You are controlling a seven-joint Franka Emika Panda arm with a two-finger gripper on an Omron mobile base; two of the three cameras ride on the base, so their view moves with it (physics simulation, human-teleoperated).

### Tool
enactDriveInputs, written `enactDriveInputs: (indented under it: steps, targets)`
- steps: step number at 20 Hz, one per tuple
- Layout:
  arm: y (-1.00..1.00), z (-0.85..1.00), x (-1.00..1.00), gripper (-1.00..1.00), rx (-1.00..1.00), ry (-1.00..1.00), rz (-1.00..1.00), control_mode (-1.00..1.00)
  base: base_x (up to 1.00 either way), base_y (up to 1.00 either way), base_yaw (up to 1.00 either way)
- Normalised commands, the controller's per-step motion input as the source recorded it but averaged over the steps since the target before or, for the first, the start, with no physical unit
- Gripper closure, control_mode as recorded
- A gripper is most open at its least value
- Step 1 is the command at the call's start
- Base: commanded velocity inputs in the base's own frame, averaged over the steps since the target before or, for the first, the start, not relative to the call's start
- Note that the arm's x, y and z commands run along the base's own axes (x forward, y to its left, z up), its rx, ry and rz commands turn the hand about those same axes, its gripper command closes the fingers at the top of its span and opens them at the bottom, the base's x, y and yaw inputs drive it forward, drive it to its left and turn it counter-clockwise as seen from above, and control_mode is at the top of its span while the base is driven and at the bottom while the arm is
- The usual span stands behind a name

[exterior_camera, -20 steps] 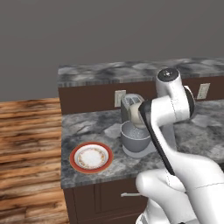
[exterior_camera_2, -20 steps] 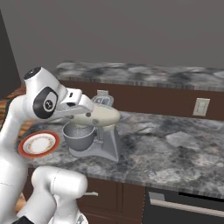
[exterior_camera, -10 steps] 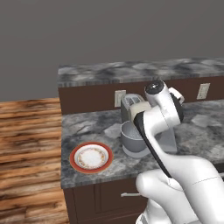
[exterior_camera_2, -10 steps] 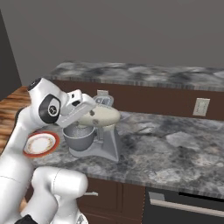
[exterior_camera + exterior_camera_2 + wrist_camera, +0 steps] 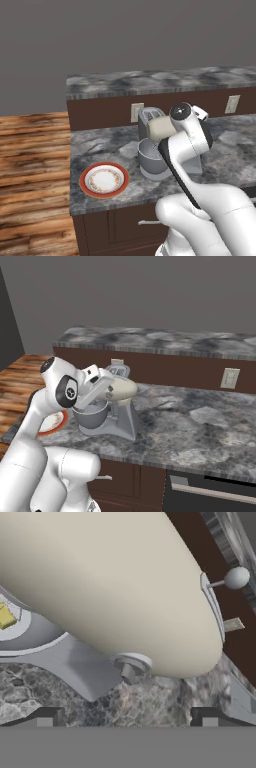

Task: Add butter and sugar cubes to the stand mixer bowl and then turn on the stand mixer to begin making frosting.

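The stand mixer stands on the counter with its cream head down over the stand mixer bowl, a grey metal one. My gripper hovers open right at the side of the head, with nothing between its fingertips. A grey ball-tipped lever sticks out of the head at the upper right. At the left edge of the hand view a yellow piece, apparently the butter, lies inside the bowl rim. In the left base view my arm covers part of the mixer and the right part of the bowl.
A red-rimmed plate lies on the counter left of the bowl. A silver toaster stands against the wall behind the mixer. The grey stone counter stretches to the right, with wall outlets above it.
My arm has come down and leaned forward, bringing the hand close against the mixer head. The jaws have stayed open, and the mixer, bowl and plate have not moved.
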Motion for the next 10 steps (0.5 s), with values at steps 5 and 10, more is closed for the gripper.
enactDriveInputs:
  steps: [5,10]
  targets:
    - [-0.02,-0.15,0.21,-1.0,0.0,-0.03,0.07,-1.0,0.0,0.0,0.0]
    - [0.0,-0.02,0.29,-1.0,-0.02,0.0,0.01,-1.0,0.0,0.0,0.0]
